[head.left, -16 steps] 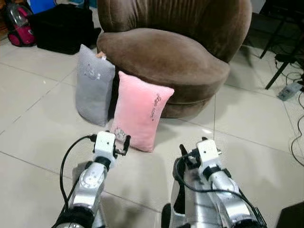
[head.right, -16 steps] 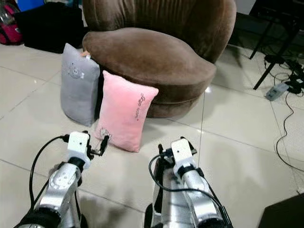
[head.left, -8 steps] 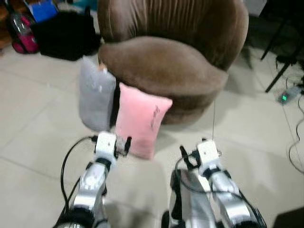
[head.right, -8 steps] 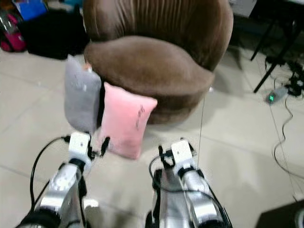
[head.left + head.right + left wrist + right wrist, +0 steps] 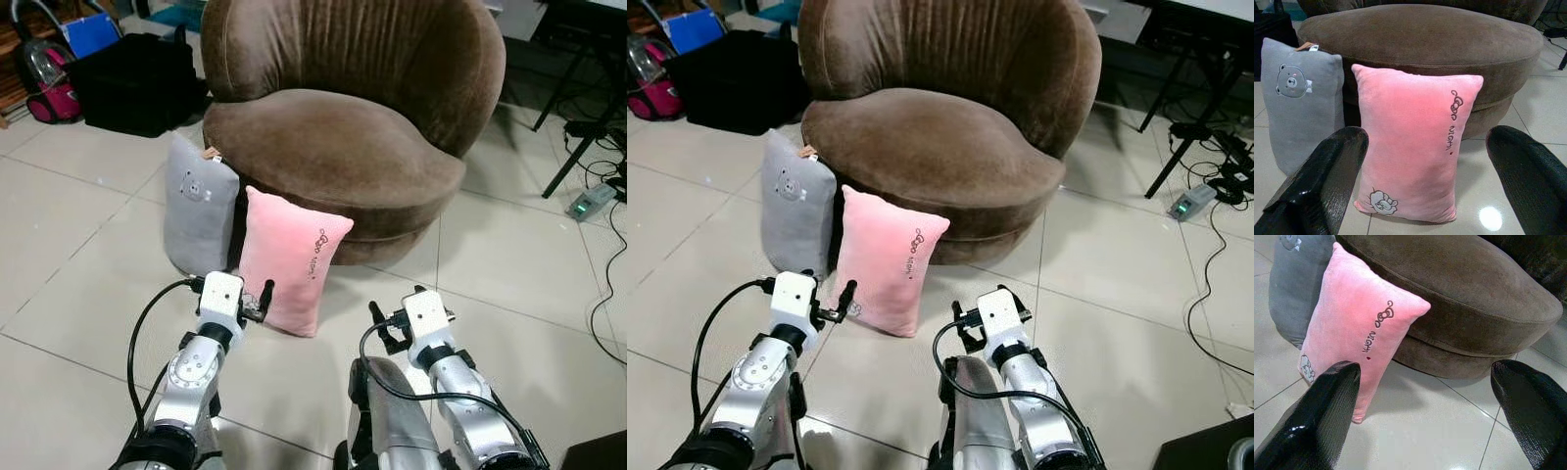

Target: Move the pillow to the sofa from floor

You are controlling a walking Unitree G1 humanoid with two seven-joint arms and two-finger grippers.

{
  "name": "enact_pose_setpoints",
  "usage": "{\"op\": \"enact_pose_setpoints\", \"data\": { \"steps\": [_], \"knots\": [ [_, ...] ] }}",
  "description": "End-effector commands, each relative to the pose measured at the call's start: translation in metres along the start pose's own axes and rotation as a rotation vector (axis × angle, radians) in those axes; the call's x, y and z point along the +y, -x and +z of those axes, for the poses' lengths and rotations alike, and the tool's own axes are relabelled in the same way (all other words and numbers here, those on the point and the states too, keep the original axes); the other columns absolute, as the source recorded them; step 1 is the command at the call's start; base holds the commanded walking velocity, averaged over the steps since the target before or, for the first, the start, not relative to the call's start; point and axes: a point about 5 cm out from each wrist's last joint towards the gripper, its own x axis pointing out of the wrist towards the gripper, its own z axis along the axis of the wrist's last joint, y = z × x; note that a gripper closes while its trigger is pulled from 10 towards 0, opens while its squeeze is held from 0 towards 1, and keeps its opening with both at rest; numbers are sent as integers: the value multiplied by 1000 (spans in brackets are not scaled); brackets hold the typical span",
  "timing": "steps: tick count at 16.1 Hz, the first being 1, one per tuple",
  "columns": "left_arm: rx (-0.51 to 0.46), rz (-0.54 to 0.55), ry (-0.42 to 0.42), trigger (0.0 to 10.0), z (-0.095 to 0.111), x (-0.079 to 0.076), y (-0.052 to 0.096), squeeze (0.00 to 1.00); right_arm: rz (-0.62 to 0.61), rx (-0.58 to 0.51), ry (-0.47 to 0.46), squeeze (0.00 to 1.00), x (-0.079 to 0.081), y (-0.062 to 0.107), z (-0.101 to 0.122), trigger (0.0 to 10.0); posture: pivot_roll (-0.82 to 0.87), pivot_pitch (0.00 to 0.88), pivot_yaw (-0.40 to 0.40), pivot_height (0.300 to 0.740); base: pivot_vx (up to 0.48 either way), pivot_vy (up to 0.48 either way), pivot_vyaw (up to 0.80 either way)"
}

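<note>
A pink pillow stands upright on the tiled floor, leaning against the front of the round brown sofa. A grey pillow with a bear face stands just to its left. My left gripper hovers low in front of the pink pillow's lower left corner, fingers open and apart from it. In the left wrist view the pink pillow sits between the open fingers. My right gripper is held open to the right of the pillow, empty; its fingers frame the pillow's right edge and the sofa base.
A black bag and a red vacuum cleaner sit at the back left. A power strip with cables and black stand legs lie to the right. Bare tiles stretch around both arms.
The head view has shifted and sharpened, showing more of the sofa back. Both pillows stand where they were, and both grippers remain open in front of them.
</note>
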Motion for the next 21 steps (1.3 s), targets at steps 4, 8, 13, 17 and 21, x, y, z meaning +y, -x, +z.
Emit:
{"op": "enact_pose_setpoints", "data": {
  "steps": [4,8,13,17,21],
  "knots": [
    [1,-22,-7,10000,0,-6,0,1000,-10,24,6,776,-6,4,-6,10000,-55,53,-116,456,0,0,0],
    [1,-23,-6,10000,0,-6,0,1000,-13,25,7,776,-6,4,-6,10000,-58,55,-116,421,0,0,0],
    [3,-29,-15,10000,-1,-7,0,1000,-20,-8,-26,753,-7,6,-2,10000,-65,63,-116,391,0,0,0],
    [-3,-43,-21,10000,0,-7,0,1000,-22,18,-14,745,-8,11,-8,10000,-64,69,-117,391,199,158,0],
    [-8,-44,-20,10000,3,-7,-2,1000,-26,32,-12,745,-9,11,-11,10000,-70,67,-117,391,469,0,0]
  ]
}}
